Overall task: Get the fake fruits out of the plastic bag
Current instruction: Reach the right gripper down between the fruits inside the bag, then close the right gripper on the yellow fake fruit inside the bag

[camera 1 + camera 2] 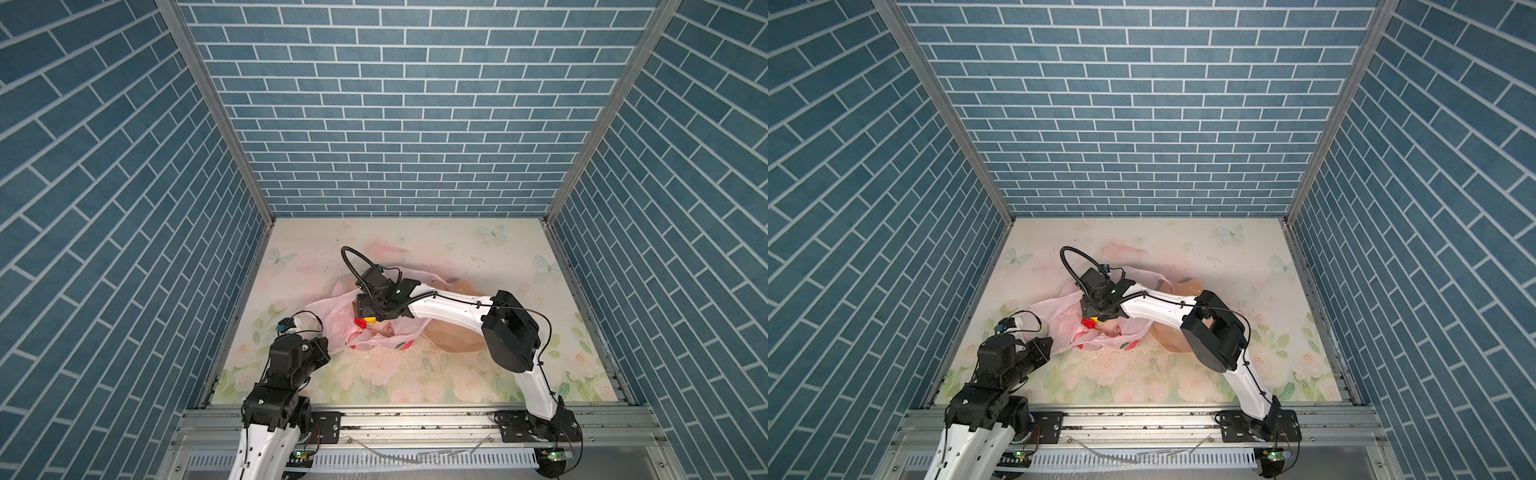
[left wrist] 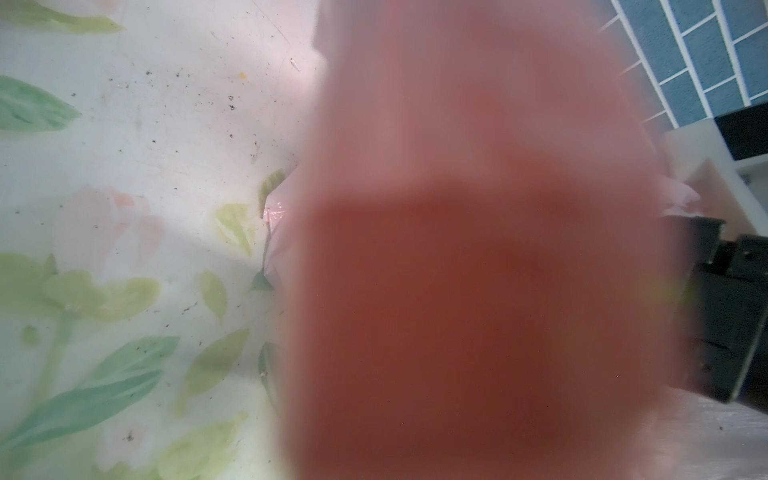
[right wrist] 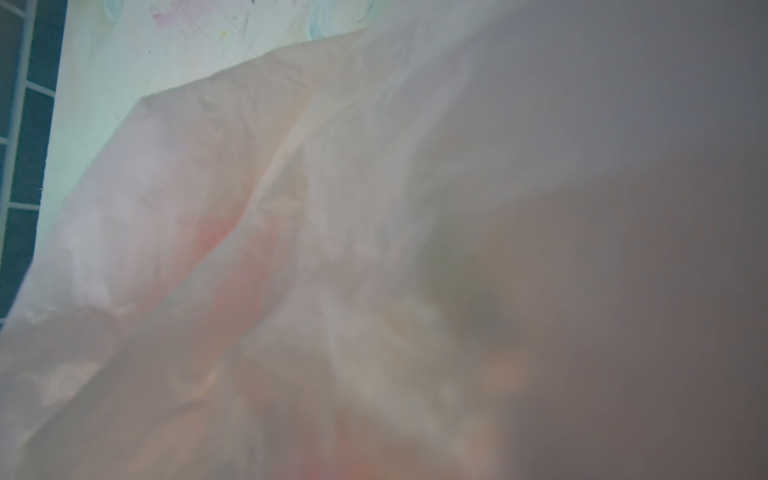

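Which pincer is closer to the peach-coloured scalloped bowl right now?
Right. The right pincer is down at the thin pink plastic bag, which lies against the peach-coloured scalloped bowl. The left pincer is at the bag's edge away from the bowl.

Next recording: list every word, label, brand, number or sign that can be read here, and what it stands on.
None can be read. The plastic bag carries only red fruit prints, with no lettering that shows. The walls bear a plain brick pattern. Both wrist views are mostly veiled by the bag.
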`<state>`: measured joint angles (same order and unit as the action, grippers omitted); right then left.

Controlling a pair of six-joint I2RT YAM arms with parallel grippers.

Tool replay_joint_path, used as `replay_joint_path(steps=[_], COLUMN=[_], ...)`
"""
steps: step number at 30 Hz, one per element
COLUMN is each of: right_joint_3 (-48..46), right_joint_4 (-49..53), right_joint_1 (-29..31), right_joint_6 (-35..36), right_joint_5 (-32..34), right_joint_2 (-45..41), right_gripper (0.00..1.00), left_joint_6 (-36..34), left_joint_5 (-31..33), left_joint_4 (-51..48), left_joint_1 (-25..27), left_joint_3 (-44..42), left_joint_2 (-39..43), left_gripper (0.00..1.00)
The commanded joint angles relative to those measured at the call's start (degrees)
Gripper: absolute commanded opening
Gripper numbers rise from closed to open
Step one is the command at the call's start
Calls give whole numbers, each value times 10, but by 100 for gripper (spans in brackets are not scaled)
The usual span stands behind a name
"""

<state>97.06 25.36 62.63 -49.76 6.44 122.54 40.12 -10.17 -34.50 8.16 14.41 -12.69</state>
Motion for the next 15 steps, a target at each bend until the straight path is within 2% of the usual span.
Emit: replay_joint_path(steps=[1,15], right_joint_3=[30,41], right_joint_4=[17,12], right_joint_1=[-1,-13], right_joint_6=[-27,-36], right_joint_5=[14,4], right_joint_2=[17,50], right_gripper=[78,80], left_joint_6=[-10,-11], left_joint_5=[3,6], left_joint_4=[-8,-9], left_joint_1=[2,2], left_joint_3=[-6,-6], left_joint_2=[4,0], left_gripper=[15,15])
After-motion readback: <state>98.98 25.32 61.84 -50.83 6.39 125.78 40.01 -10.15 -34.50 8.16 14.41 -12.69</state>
